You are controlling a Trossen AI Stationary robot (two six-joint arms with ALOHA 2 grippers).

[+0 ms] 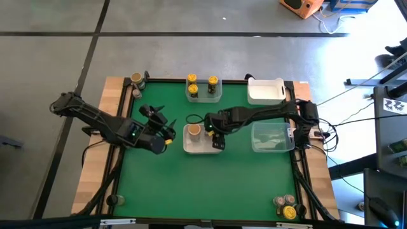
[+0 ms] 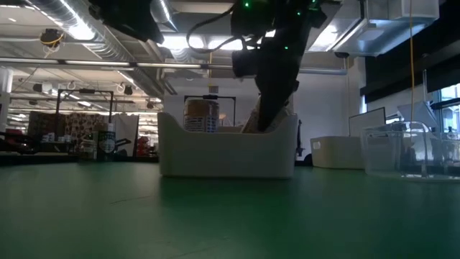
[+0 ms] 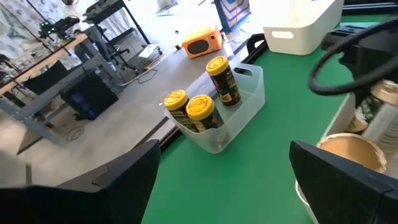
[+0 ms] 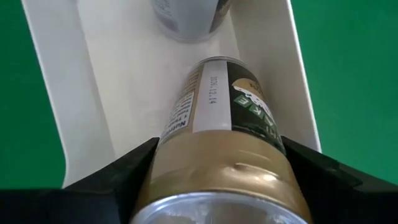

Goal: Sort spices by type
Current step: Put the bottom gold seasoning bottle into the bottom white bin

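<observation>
A white tub [image 1: 202,147] stands mid-table with one tan-capped spice jar [image 1: 194,130] upright on its floor. My right gripper [image 1: 218,141] reaches down into this tub, shut on a second jar [image 4: 214,106] with a gold-tan cap. My left gripper [image 1: 166,132] hovers open just left of the tub, touching nothing. At the far edge, three yellow-capped jars [image 3: 202,106] stand in a clear tub [image 1: 203,94]. In the low view the right gripper [image 2: 277,101] dips behind the tub's wall [image 2: 226,155]. My right gripper pinches the jar's gold-tan cap [image 4: 217,165] between its two fingers [image 4: 134,168], one on each side. The fingers come steeply from above. The jar hangs tilted below them, base down inside the white tub; whether the base touches the floor I cannot tell.
A white tub [image 1: 266,90] sits at the far right and a clear tub [image 1: 272,137] at the right edge. Two jars stand on the far left corner, and some jars [image 1: 286,207] at the near right corner. The green near half lies open.
</observation>
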